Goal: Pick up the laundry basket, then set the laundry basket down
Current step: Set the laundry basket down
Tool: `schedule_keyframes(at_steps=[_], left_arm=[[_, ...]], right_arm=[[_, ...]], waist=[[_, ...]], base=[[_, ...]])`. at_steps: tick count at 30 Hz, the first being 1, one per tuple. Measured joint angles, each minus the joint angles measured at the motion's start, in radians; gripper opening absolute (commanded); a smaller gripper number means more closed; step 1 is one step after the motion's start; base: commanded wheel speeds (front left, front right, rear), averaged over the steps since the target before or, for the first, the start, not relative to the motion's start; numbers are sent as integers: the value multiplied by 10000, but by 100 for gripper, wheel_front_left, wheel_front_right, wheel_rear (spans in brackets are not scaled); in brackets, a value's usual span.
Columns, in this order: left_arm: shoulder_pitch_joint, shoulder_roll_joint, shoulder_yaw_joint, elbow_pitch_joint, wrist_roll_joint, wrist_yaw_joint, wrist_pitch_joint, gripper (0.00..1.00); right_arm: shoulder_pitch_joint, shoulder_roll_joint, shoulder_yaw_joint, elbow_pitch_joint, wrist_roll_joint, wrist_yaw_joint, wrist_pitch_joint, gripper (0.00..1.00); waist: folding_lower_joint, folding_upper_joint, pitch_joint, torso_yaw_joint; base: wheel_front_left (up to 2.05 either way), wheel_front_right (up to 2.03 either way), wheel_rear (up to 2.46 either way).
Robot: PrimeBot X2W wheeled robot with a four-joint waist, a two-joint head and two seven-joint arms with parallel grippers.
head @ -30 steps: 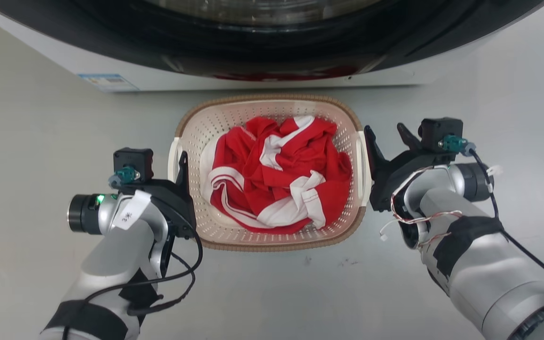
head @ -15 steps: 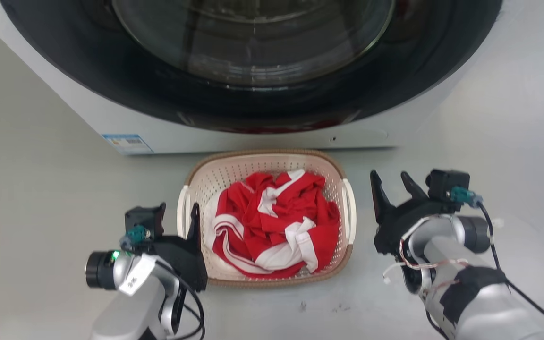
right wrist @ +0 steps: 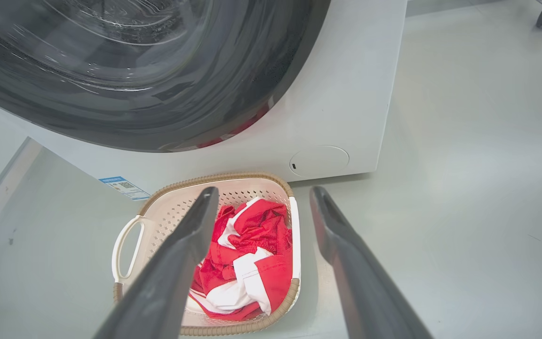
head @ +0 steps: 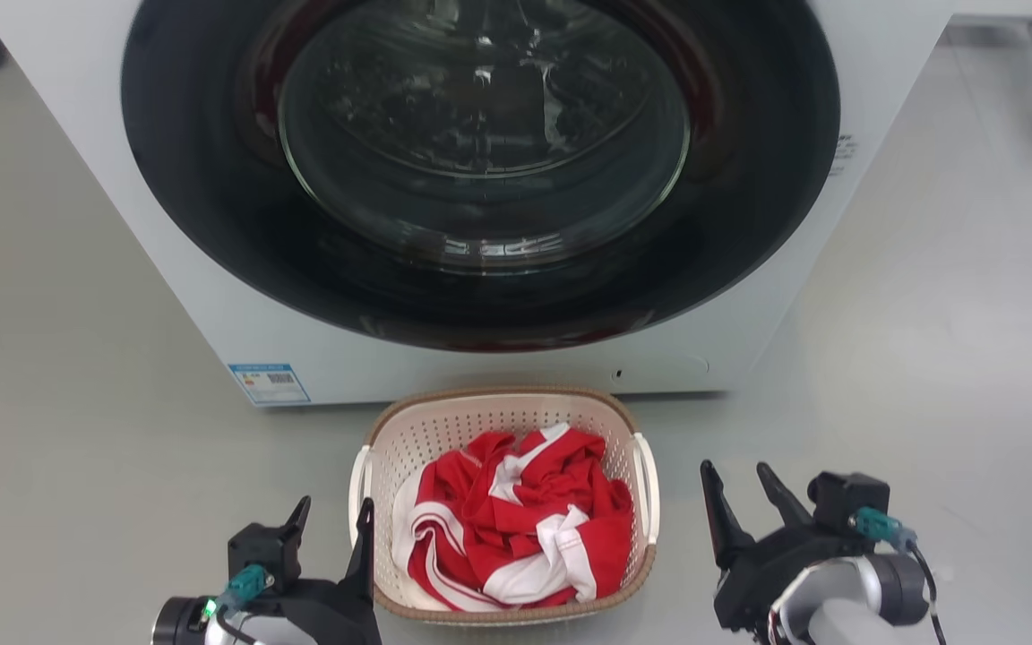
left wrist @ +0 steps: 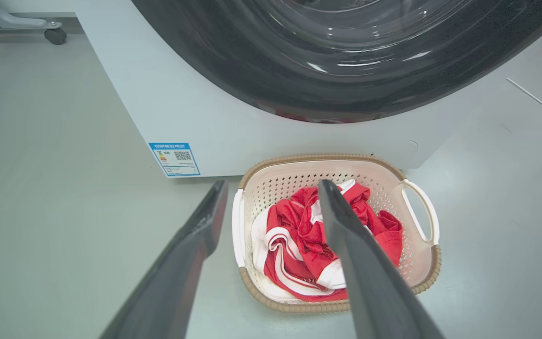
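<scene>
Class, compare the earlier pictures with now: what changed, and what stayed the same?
The head camera pulled back and up, shifting the whole view. The right gripper drew away from the laundry basket. Unchanged: basket on the floor before the washer, left gripper by its left handle, both open.

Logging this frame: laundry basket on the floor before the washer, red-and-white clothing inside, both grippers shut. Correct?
No: both are open. The left gripper and right gripper show spread fingers in their wrist views. Otherwise right: laundry basket on the floor before the washer, red-and-white clothing inside.
</scene>
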Motion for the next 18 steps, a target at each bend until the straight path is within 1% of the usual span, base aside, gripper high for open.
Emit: schedule_keyframes(at_steps=[2,10,18], left_arm=[[335,4,244,-337,268,2,0,100],[1873,33,1438,-1735,1193,2,0,100],[3034,-44,2420,-3060,2082,10,0,100]], right_arm=[[454,-59,-201,-449,-280,-71,0,100],[2043,-104,-1131,-2234,-1208,-84,0,100],[3260,6,-2297,-3452,-2410,-84,0,100]], waist=[[0,0,-252,-10],[0,0,-1075,-90],[2,0,-1612,-217]], base=[[0,0,0],[0,0,0],[0,0,0]])
